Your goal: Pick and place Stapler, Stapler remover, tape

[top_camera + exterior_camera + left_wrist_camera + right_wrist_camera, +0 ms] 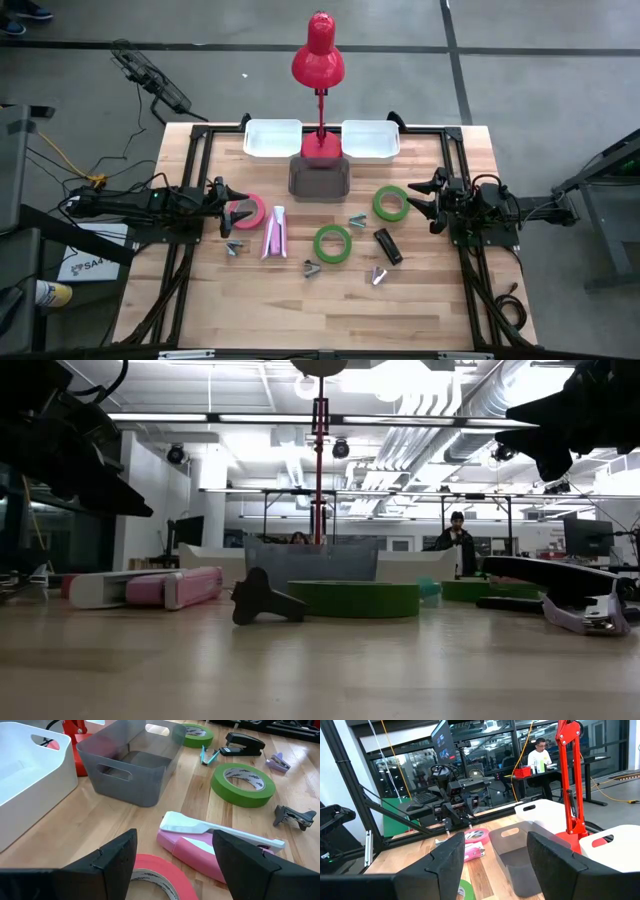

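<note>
My left gripper (232, 207) is open and hovers just above the pink tape ring (250, 210), which lies flat between its fingers in the left wrist view (160, 875). My right gripper (422, 195) is open and raised beside a green tape ring (390, 202). A second green ring (333, 243) lies flat mid-table. The pink stapler (273, 232) lies next to the pink ring, and the black stapler (387, 246) lies nearer the right arm. Several small staple removers lie scattered, among them a dark one (312, 267), a teal one (357, 221) and a lilac one (378, 275).
A grey bin (318, 177) stands at the table's far middle, flanked by two white bins (272, 138) (370, 139). A red desk lamp (318, 60) rises behind the grey bin. Another staple remover (234, 248) lies near the left arm. Bare wood shows along the near edge.
</note>
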